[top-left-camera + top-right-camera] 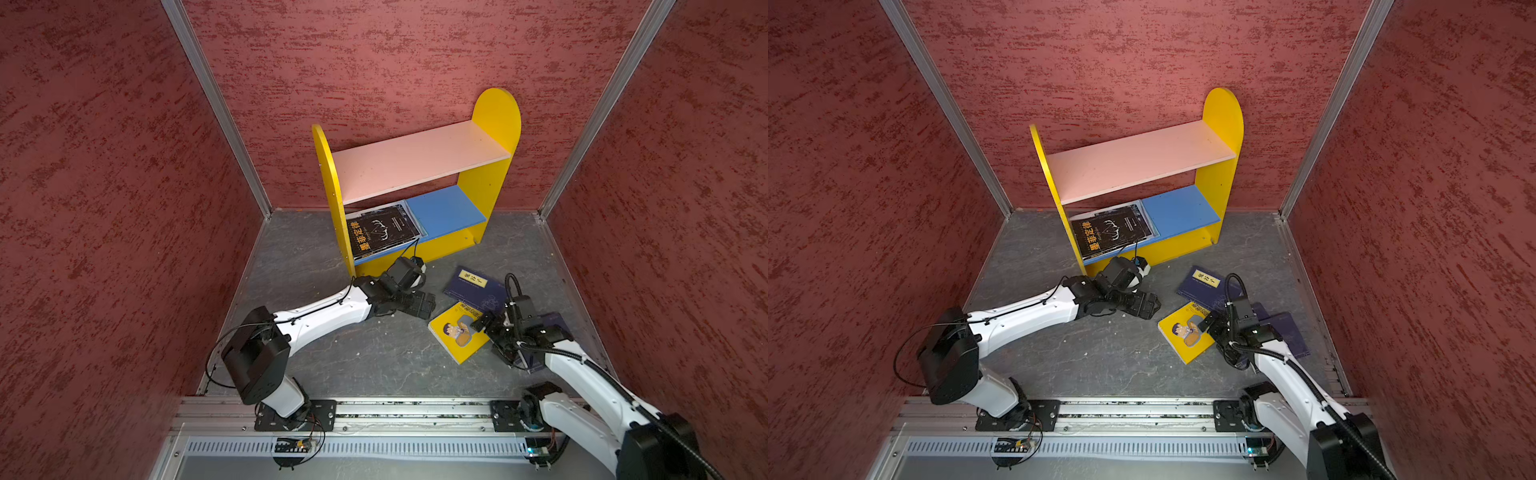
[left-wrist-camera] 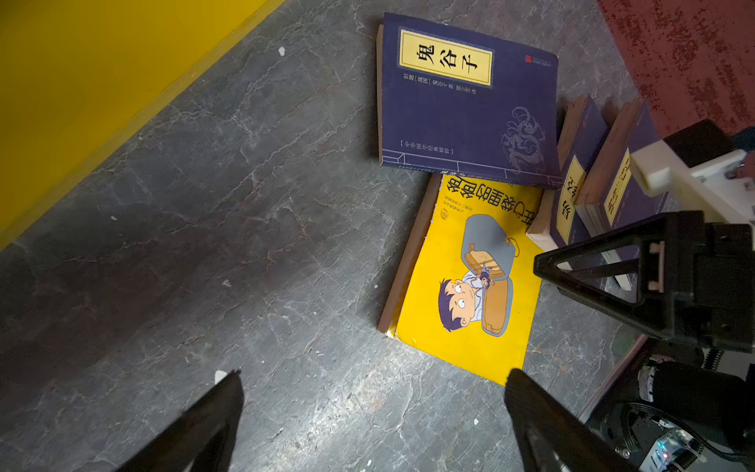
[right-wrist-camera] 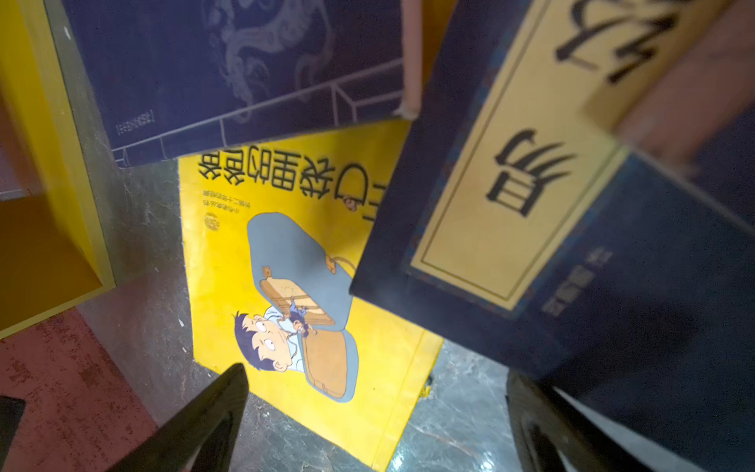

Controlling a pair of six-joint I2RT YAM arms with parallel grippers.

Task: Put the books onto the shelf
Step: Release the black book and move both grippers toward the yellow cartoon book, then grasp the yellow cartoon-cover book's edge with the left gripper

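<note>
Books [image 1: 473,286] are lying on floor [image 1: 374,353] in a top view: yellow book [image 1: 451,338] at right gripper [image 1: 480,325], left gripper [image 1: 424,305] farther, shelf [image 1: 496,124] behind. Left wrist view is showing left jaws gaping, empty. Right wrist view is showing jaws apart, book's length running ahead.

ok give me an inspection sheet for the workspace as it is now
surface: grey marbled floor, a few white specks
shelf: upright at the back wall; pink board bare; black book flat on the left end of the blue board, a pale edge showing under it
floor books: yellow book flat; navy book overlapping its end; tilted navy books by the right arm
clutter: nothing seen beyond the specks
left tool: open, empty, over the floor
right tool: open, over the yellow book; contact with the tilted navy books unclear
cables: loop at left arm's base; hose along right arm
surroundings: red walls, metal rail in front
</note>
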